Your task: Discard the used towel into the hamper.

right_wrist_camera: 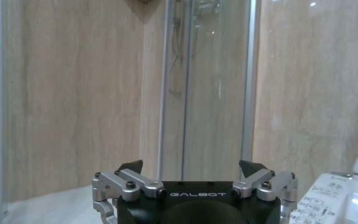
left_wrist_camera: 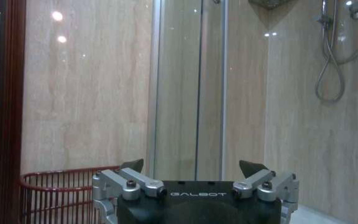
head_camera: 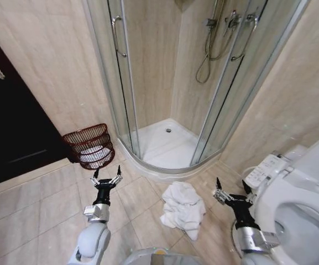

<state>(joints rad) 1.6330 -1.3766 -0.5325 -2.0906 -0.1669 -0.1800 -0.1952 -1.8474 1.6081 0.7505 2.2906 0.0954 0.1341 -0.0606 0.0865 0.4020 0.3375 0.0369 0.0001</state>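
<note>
The used towel (head_camera: pixel 182 210), white and crumpled, lies on the tiled floor between my two arms. The hamper (head_camera: pixel 90 146), a dark reddish-brown basket of open bars, stands against the wall to the left of the shower; something white lies inside it. My left gripper (head_camera: pixel 107 173) is open and empty, held up above the floor just in front of the hamper (left_wrist_camera: pixel 48 191) and left of the towel. My right gripper (head_camera: pixel 234 187) is also open and empty, raised to the right of the towel. Both sets of jaws (left_wrist_camera: pixel 192 165) (right_wrist_camera: pixel 191 165) stand spread wide, pointing at the wall and glass.
A curved glass shower enclosure (head_camera: pixel 165 110) with a white tray fills the corner ahead. A white toilet (head_camera: pixel 303 204) with a side control panel (right_wrist_camera: pixel 319 205) stands close on the right. A dark door (head_camera: pixel 10 127) is at the left. Open tiled floor surrounds the towel.
</note>
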